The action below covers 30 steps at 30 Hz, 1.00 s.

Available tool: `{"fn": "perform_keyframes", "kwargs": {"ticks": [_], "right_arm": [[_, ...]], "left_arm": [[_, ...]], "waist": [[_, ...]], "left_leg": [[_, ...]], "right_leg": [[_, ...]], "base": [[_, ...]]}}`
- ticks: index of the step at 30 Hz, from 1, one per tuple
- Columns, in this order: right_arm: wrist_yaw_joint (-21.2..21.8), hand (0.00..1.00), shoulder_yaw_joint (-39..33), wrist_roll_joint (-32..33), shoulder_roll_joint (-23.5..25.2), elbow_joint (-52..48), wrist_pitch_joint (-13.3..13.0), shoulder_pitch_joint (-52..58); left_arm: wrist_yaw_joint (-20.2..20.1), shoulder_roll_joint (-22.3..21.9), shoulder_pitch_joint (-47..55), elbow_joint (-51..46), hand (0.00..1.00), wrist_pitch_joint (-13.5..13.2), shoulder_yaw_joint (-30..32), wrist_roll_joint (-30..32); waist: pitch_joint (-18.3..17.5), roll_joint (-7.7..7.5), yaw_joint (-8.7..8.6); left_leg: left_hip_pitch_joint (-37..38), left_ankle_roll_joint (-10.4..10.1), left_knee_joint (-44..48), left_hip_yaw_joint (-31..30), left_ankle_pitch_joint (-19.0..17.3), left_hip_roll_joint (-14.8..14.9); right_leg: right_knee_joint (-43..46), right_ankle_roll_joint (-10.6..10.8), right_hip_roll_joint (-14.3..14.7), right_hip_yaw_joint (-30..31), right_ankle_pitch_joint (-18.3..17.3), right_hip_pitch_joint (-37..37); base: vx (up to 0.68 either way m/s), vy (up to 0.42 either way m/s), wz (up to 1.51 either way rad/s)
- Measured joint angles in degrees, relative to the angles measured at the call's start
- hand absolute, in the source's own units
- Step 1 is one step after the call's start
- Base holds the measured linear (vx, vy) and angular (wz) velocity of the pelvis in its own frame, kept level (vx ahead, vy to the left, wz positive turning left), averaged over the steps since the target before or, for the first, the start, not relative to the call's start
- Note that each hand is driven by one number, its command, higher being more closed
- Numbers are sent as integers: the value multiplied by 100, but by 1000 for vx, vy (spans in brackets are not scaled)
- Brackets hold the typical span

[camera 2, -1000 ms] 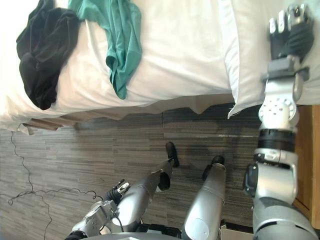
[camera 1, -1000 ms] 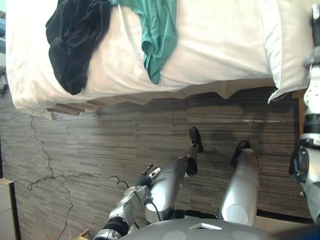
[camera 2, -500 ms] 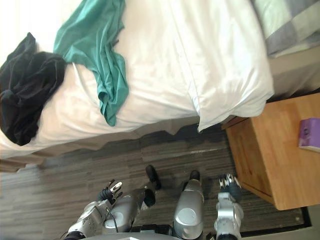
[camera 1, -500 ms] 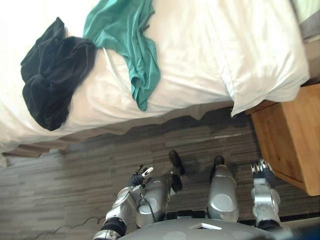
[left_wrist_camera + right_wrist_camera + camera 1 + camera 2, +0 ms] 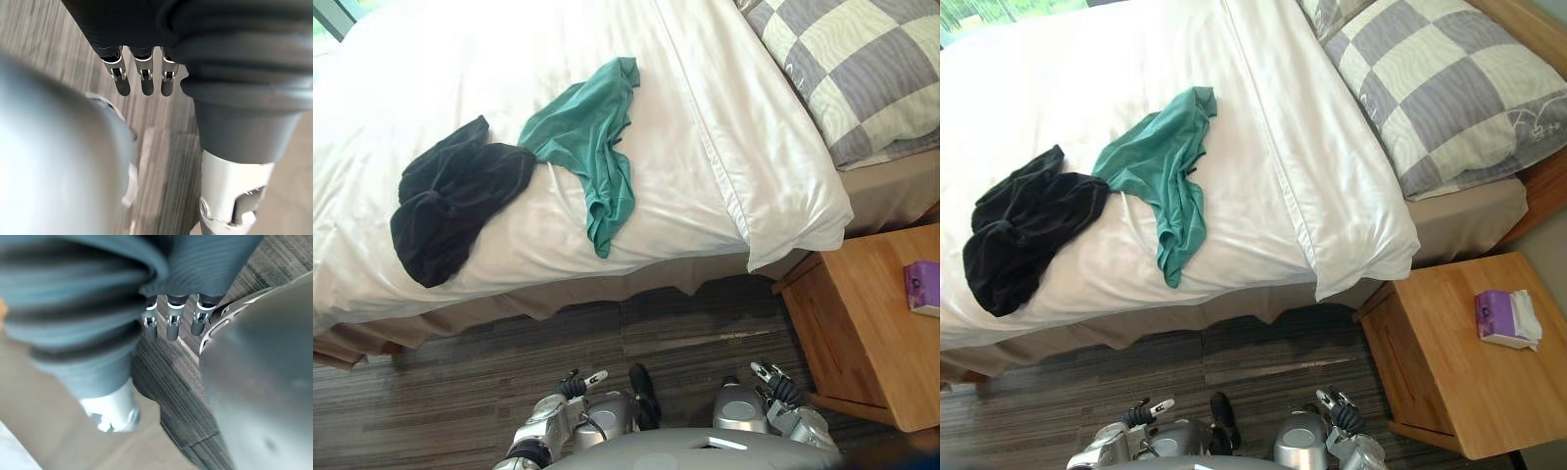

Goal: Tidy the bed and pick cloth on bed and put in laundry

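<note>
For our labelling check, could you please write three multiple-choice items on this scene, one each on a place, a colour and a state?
1. Where does the purple box stand?
A) on the checked pillow
B) on the wooden nightstand
C) on the floor

2. What colours are the two loose cloths on the bed?
A) black and teal
B) red and white
C) yellow and blue

3. What state are the robot's hands in?
A) both grip a cloth
B) one grips a pillow
C) both open and empty

Answers:
1 B: the box sits on the nightstand's top, near its far edge.
2 A: the black cloth and the teal cloth lie next to each other on the white cover.
3 C: the left hand and the right hand hang low over the floor with straight fingers, holding nothing.
</note>
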Motion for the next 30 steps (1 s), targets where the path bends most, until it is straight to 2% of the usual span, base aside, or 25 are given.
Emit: {"fn": "perform_keyframes", "kwargs": {"ticks": [1,2,4,5,6,8,9,10,11,12,13,14,15,16,17,18,19,20,21,22,23,24,25,28,30], "right_arm": [[32,0,50,-260,-72,100,-18,-5],[41,0,55,-575,-77,175,-25,-10],[45,0,37,-680,-18,198,-23,9],[50,0,-55,-743,2,195,-18,45],[46,0,-99,-742,10,194,-17,72],[9,0,-200,-648,-104,213,-48,105],[-22,0,-202,-602,-137,236,-60,96],[-48,0,-199,-557,-225,323,-107,86],[-106,0,-197,-615,-277,330,-198,102],[-171,0,-200,-675,-231,336,-242,79],[-214,0,-174,-786,-100,333,-315,64],[-317,0,-167,-839,12,334,-340,61],[-433,0,-154,-867,75,416,-357,42],[-361,0,37,-889,56,383,-416,81],[-302,0,184,-939,59,336,-454,87],[-168,0,458,-1038,114,155,-587,73],[-65,0,622,-1063,211,-45,-723,70],[-12,0,700,-1092,253,-122,-780,43],[81,0,858,-1104,275,-277,-859,4],[126,0,956,-1105,260,-374,-915,-14],[143,0,971,-1104,235,-365,-934,-44],[141,0,999,-1094,221,-354,-933,-69],[146,0,1114,-1093,230,-348,-927,-69],[212,0,1446,-969,259,-149,-808,-371],[164,0,1409,-967,201,103,-712,-679]], "left_arm": [[-2,-6,4,1,0,-115,-6,-15],[-4,-12,-6,63,0,-233,-13,-126],[-11,-21,-63,151,0,-298,1,-211],[-23,-17,-92,189,0,-295,57,-233],[-27,-16,-90,190,0,-300,115,-235],[72,91,-56,197,0,-396,215,-251],[76,125,-52,198,0,-427,205,-283],[85,143,-49,196,0,-471,183,-375],[106,148,-65,205,0,-459,102,-382],[125,188,-94,196,0,-457,92,-384],[126,264,-106,122,0,-393,23,-380],[130,288,-108,85,0,-323,34,-396],[158,314,-96,-26,0,-240,50,-353],[219,345,-66,-96,0,-183,59,-326],[248,361,-42,-107,0,-141,51,-325],[251,385,-59,-106,0,-17,-72,-316],[248,376,-150,-112,0,93,-230,-216],[243,371,-193,-121,0,133,-303,-163],[237,330,-331,-118,0,235,-428,-117],[239,295,-468,-116,0,321,-521,-103],[243,222,-524,-103,0,355,-524,-102],[238,77,-549,-108,0,373,-532,-101],[238,38,-546,-107,0,371,-541,-101],[205,36,-445,-109,0,219,-516,-100],[81,25,-378,-194,0,-18,-517,-122]], "waist": [[7,-11,8],[5,-53,2],[-2,-205,-27],[2,-211,-39],[12,-233,-42],[19,-256,-62],[21,-258,-57],[20,-257,-55],[35,-281,-60],[85,-414,-39],[84,-505,32],[51,-537,78],[10,-586,240],[-22,-643,343],[-63,-700,334],[-113,-754,274],[-125,-741,209],[-127,-740,161],[-128,-736,112],[-163,-799,121],[-143,-740,113],[-169,-585,90],[-181,-559,78],[-186,-523,189],[-125,-437,237]], "left_leg": [[-82,-4,219,6,1,35],[-69,-34,112,-17,22,-71],[-92,-65,106,-76,-28,-181],[-191,-19,501,-194,-277,73],[-194,-100,693,-366,-358,350],[-274,-233,567,-1217,-303,1022],[-290,-290,473,-1401,-264,1128],[-254,-436,314,-1607,-174,1261],[-222,-1247,300,-1597,-186,1165],[-276,-1259,524,-1550,-268,1010],[-431,-1083,833,-1501,-518,809],[-473,-984,878,-1442,-590,768],[-399,-783,715,-1214,-570,713],[-211,-624,372,-1037,-411,636],[-92,-561,119,-958,-298,590],[152,-494,-431,-897,-42,500],[276,-415,-910,-908,232,409],[316,-366,-1157,-936,375,324],[335,-271,-1491,-995,592,137],[324,-190,-1627,-1079,686,-110],[332,-147,-1655,-1132,716,-196],[347,-72,-1696,-1192,786,-277],[389,-54,-1696,-1248,806,-338],[389,-54,-1499,-1231,807,-390],[115,-113,-977,-1063,761,-368]], "right_leg": [[92,41,-39,85,3,-42],[168,30,-144,137,13,-98],[206,48,-334,165,85,-232],[215,61,-373,215,119,-263],[250,89,-431,242,122,-264],[398,350,-633,337,104,-402],[494,445,-718,359,77,-467],[597,680,-907,377,60,-512],[584,735,-1170,414,92,-484],[491,737,-1382,457,211,-397],[232,653,-1601,347,846,-341],[78,453,-1646,182,1238,-341],[-127,-260,-1718,-376,1830,-384],[216,-324,-1661,-952,1702,-486],[334,-218,-1528,-1153,1561,-470],[415,-19,-1034,-1319,1204,-393],[373,131,-493,-1308,813,-327],[299,178,-255,-1277,644,-301],[17,136,112,-1242,352,-210],[-387,-75,286,-1247,123,14],[-526,-120,270,-1247,121,123],[-566,-160,233,-1244,193,200],[-584,-163,189,-1256,183,291],[-553,-165,139,-1252,179,400],[-417,-111,31,-1251,101,353]], "base": [[-4,88,-22],[-9,83,-21],[0,109,-15],[9,142,-16],[18,202,-10],[10,282,5],[22,424,15],[55,680,25],[69,724,26],[55,636,22],[9,514,8],[18,614,-16],[51,669,-41],[91,470,-47],[100,351,-37],[88,278,-9],[80,258,6],[53,218,37],[28,167,55],[10,144,60],[12,142,61],[21,107,52],[28,92,48],[-48,40,12],[-120,58,13]]}}
